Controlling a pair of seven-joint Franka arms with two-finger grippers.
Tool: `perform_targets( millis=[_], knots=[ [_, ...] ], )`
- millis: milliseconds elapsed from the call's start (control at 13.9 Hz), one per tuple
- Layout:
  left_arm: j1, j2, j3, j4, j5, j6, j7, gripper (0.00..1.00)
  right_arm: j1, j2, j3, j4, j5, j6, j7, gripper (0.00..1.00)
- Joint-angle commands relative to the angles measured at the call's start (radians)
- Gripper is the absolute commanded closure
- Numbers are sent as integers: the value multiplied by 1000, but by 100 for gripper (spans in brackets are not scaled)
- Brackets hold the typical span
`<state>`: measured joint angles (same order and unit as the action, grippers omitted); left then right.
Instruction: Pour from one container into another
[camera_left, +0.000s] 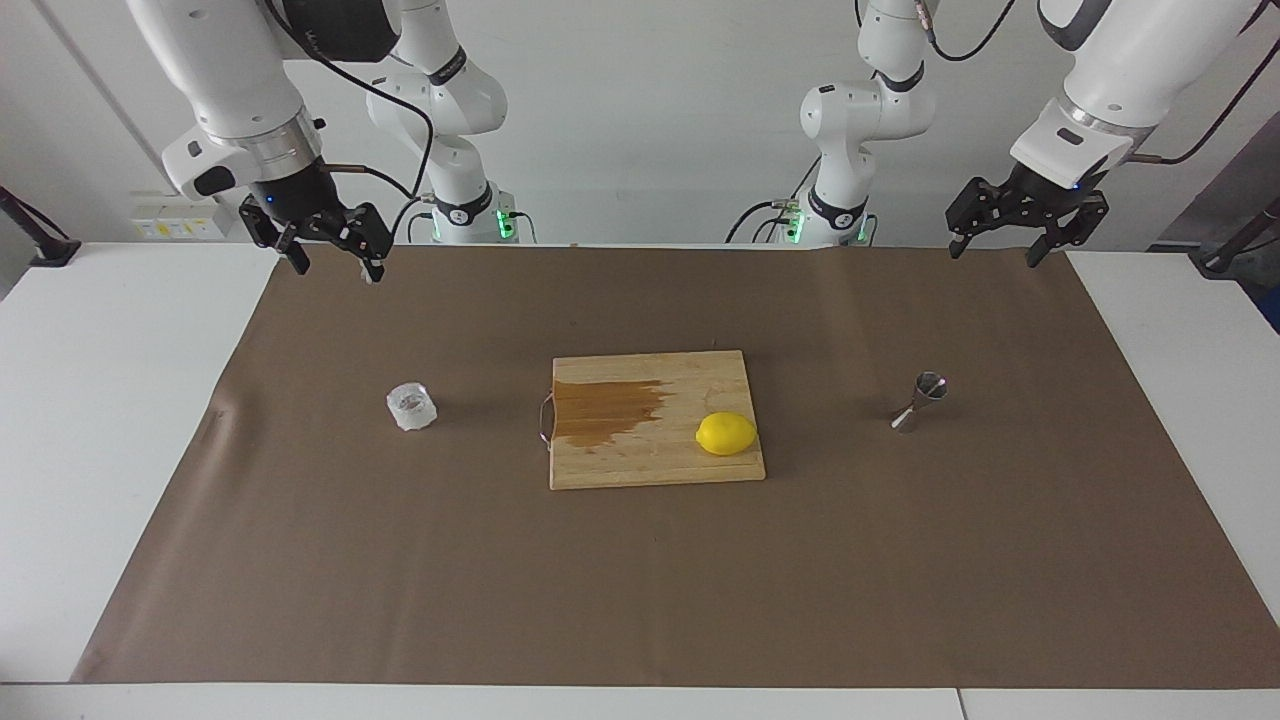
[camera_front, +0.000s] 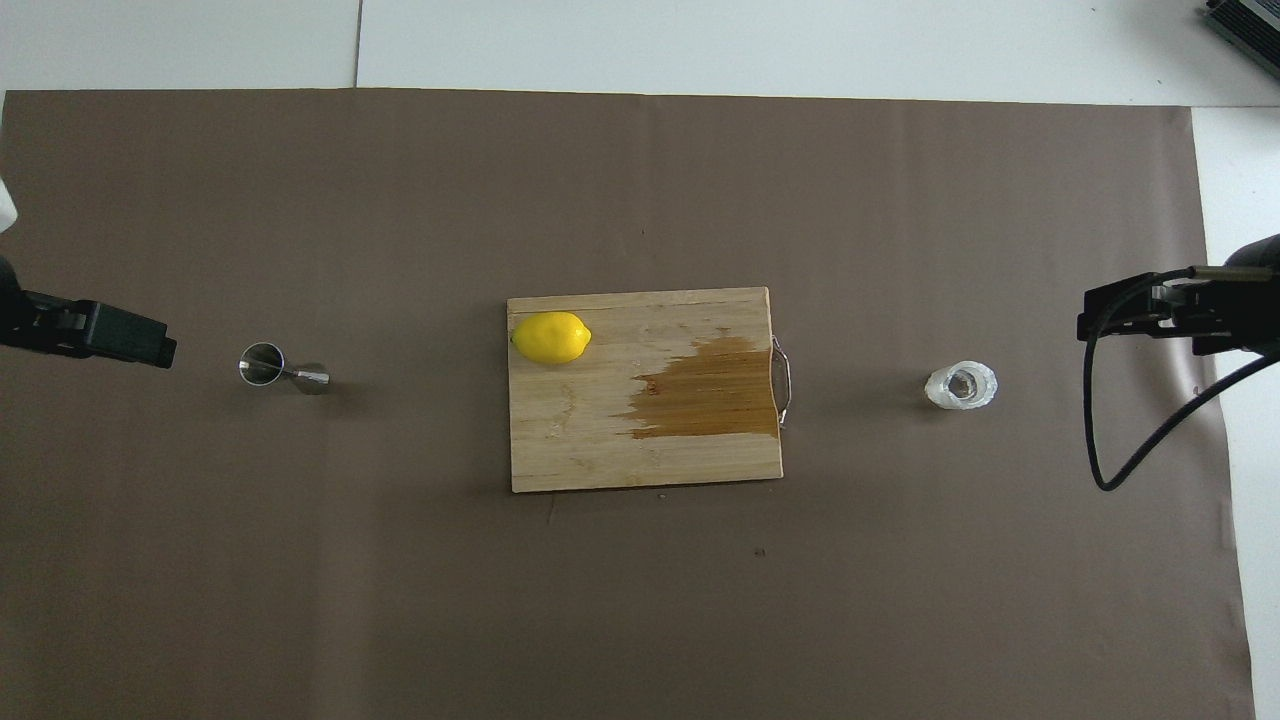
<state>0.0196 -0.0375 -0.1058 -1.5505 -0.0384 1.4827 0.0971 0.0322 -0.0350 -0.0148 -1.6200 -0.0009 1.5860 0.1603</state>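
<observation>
The clear faceted glass tumbler (camera_left: 412, 406) (camera_front: 960, 387) stands upright on the brown mat toward the right arm's end of the table. The small steel jigger (camera_left: 920, 402) (camera_front: 275, 366) stands upright toward the left arm's end. My right gripper (camera_left: 335, 265) hangs open and empty, raised over the mat's right end, well apart from the tumbler. My left gripper (camera_left: 996, 252) hangs open and empty over the mat's left end. Whether the tumbler holds anything I cannot tell.
A wooden cutting board (camera_left: 640, 470) (camera_front: 600, 450) with a metal handle lies mid-table between the two containers. A yellow lemon (camera_left: 726, 434) (camera_front: 551, 337) and a dark wet stain (camera_left: 605, 410) are on it. White tabletop (camera_left: 100, 400) borders the mat.
</observation>
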Motion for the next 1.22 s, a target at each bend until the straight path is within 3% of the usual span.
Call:
perform_targets(
  millis=[0,432,936,1152],
  knots=[
    [3,-4,0,10,6,-15,7,0,-5,-14,-2,-11,2,-11,-24,0],
    [2,-28,-3,-34,-1,-5,-7,0,-6,-14,-2,-11,2,-11,-24,0],
    [-6,-16,-3,-34,-5,111,0,0,-5,-14,-2,-11,2,-9,-24,0],
    [3,-25,2,-42,6,76,6,0,-6,-14,-2,-11,2,-11,-24,0]
  ],
)
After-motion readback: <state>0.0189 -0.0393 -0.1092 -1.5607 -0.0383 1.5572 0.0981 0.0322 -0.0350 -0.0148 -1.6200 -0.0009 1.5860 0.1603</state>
